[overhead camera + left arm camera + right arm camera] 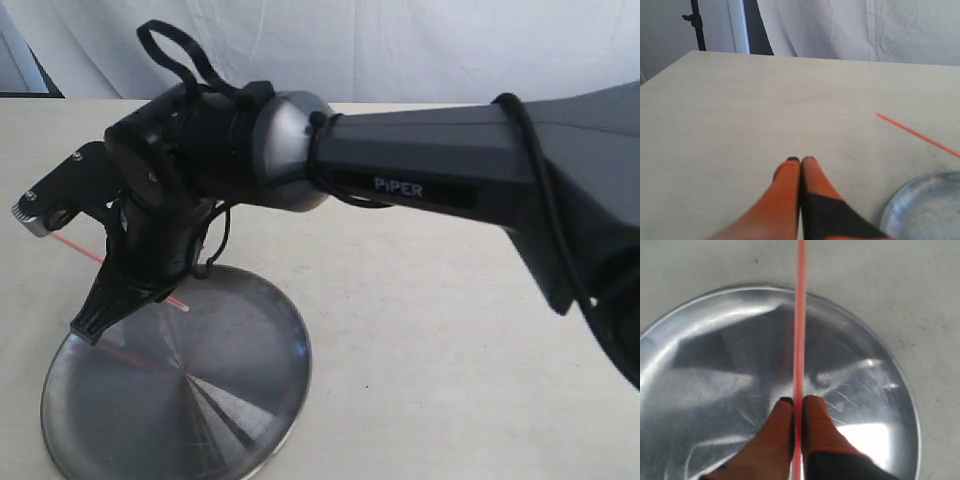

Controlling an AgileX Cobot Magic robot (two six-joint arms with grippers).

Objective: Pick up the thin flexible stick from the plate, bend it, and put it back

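You are working in what is looking like a robotics lab set up for recording: a white cloth backdrop (400,40) is hanging beyond the far edge of a pale table (450,350), a black stand (697,25) is standing past it, and an arm (430,160) marked "PIPER" is reaching in from the right.

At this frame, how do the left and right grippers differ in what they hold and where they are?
Hold: the right gripper pinches the thin flexible stick between its fingers; the left gripper is shut with nothing visible between its fingers.
Place: the right gripper is over the plate; the left gripper is over bare table, beside the plate's rim.
Shared: both have orange fingers, closed.
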